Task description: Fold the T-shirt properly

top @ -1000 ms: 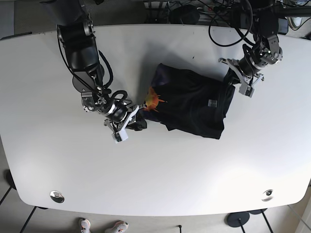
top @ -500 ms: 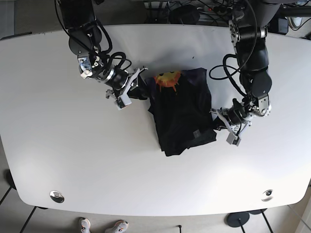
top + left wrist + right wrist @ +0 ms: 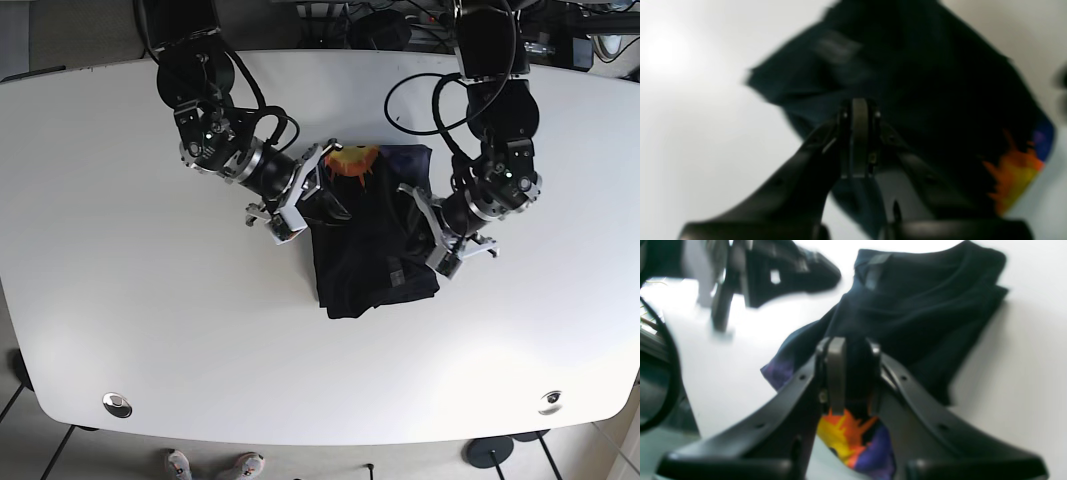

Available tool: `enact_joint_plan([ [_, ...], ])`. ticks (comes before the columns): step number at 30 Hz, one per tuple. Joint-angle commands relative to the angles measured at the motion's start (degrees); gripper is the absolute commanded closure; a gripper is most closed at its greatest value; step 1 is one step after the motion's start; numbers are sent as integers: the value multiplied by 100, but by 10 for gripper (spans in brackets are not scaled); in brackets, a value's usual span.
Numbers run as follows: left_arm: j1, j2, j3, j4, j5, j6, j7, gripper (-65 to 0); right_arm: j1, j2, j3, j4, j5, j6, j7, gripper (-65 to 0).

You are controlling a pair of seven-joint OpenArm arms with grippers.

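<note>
Shirt: you see the dark T-shirt (image 3: 372,245) bunched into a rough rectangle near the middle of the white worktop (image 3: 150,330), its orange and yellow print (image 3: 352,160) turned up at the far edge.
Right end effector: your right end effector (image 3: 318,190) sits at the shirt's edge on the base view's left; in its wrist view the fingers (image 3: 836,373) stand narrow with dark cloth lying beyond them, the print just below.
Left end effector: your left end effector (image 3: 428,232) is at the opposite edge; its wrist view is blurred, but the fingers (image 3: 858,133) are pressed together over the shirt's edge. You cannot tell if cloth is caught.
Label: a small grey tag (image 3: 396,277) shows on the shirt's near part.
</note>
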Motion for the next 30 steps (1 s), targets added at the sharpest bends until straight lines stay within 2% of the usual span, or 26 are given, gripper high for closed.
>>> enact_joint_plan([
  [1,82,102,153,137,-68,-3,-100,0,279,-21,-95,-368,75,21,135,-94],
  [3,302,138,250,119,-68,-3,-100,0,534,-21,-130,-957,84,21,179,-94],
  [7,592,50,206,-118,-68,-3,-117,0,684,93,11,-1695,84,21,759,-94],
  [10,592,-267,135,-655,-86,-3,-179,0,684,225,266,-1810,111,65,777,-94],
  [13,628,-548,135,-910,-94,-3,-768,0,648,383,389,-1810,128,65,786,-94],
  [15,628,-627,126,-883,-103,-3,-768,0,640,401,406,-1783,128,74,786,-94],
  [21,786,-583,126,673,-77,-3,-768,0,306,401,644,-974,128,74,759,-94],
  [23,786,-416,153,989,-68,-3,-715,0,191,401,644,-834,128,56,759,-94],
  [24,759,-311,188,1130,-68,397,-557,-4,174,401,644,-816,128,56,759,-94],
  [26,715,-144,390,1183,-68,1249,-522,-129,156,419,652,-816,128,56,759,-94],
  [27,575,-56,548,1183,-68,2040,-698,-228,156,515,652,-816,128,56,759,-94],
  [29,496,94,786,1112,-68,3078,-1049,-343,156,533,652,-816,128,39,759,-94],
  [30,469,111,1111,954,-68,3676,-1366,-401,156,550,652,-816,128,30,759,-94],
])
